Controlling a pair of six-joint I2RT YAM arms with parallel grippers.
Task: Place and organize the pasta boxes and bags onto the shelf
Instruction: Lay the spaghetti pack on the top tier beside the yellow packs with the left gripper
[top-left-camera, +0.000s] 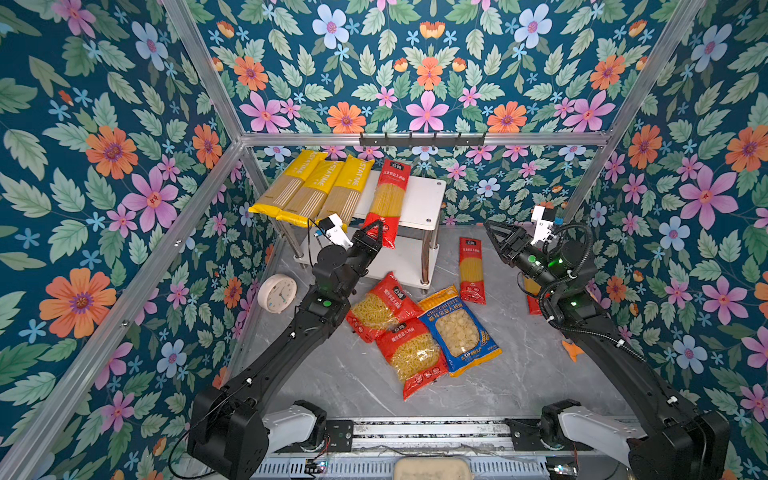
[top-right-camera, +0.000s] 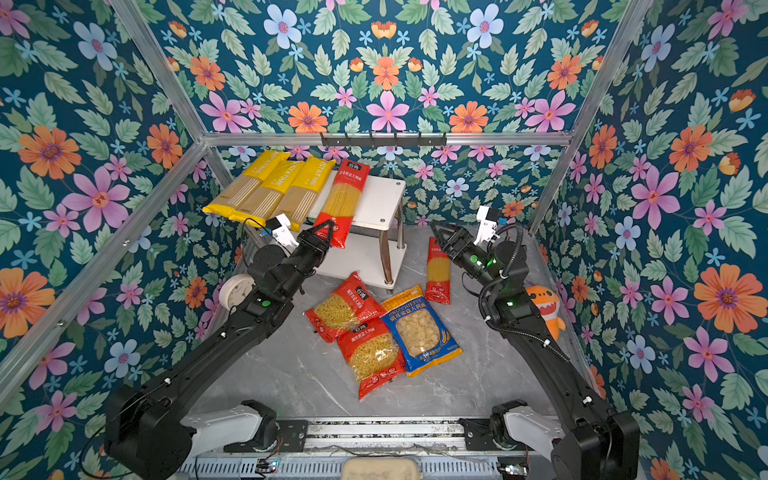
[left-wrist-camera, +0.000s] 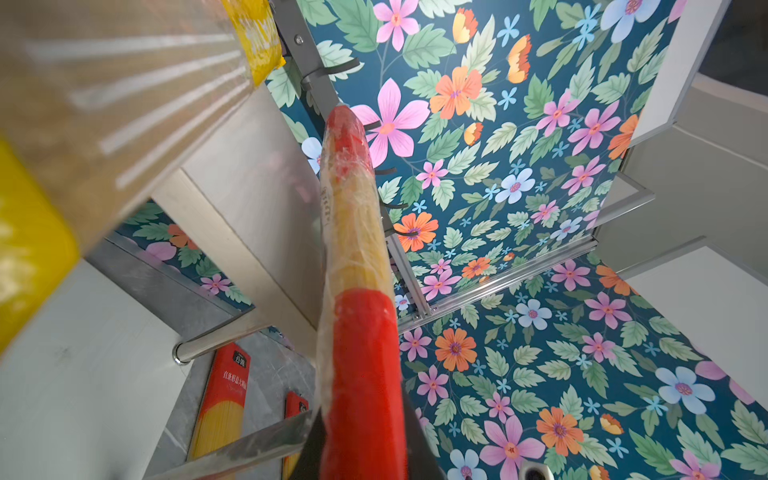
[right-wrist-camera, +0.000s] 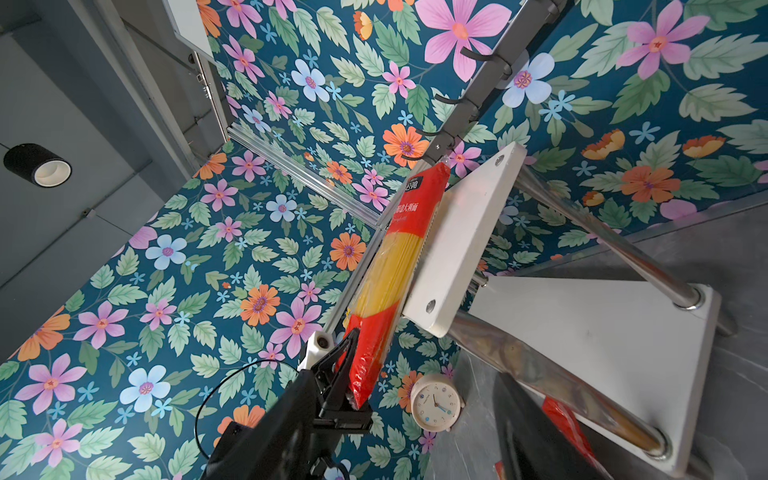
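**Four long packs up top, five packs left to shelve**

From my seat I count three yellow spaghetti packs (top-left-camera: 316, 187) lying side by side on the left of the top board of the shelf (top-left-camera: 424, 195). A red spaghetti pack (top-left-camera: 390, 199) lies along the board just beside them, its near end hanging past the front edge. The left tool (top-left-camera: 375, 229) is clenched on that overhanging end, so I judge this placement nearly finished but not let go.

The rest is down on the surface (top-left-camera: 519, 374):
- a second red long pack (top-left-camera: 471, 270), just right of the shelf's front leg
- a third red long pack (top-left-camera: 533, 305), mostly hidden under the right arm
- two red short-pasta bags (top-left-camera: 382, 305), overlapping each other in front of the shelf
- the blue-orange orecchiette bag (top-left-camera: 459, 332), touching the red bags on their right

The lower board (top-left-camera: 399, 262) looks bare as far as I can see — by my reckoning a bit under half the job is done.

The left arm stretches forward from its base, wrist lifted to the top board's front edge and the tool pointing up and back along the pack. The right arm is bent at the elbow. The right tool (top-left-camera: 491, 232) is raised off the surface to the right of the shelf and aimed toward it, jaws apart and holding nothing.
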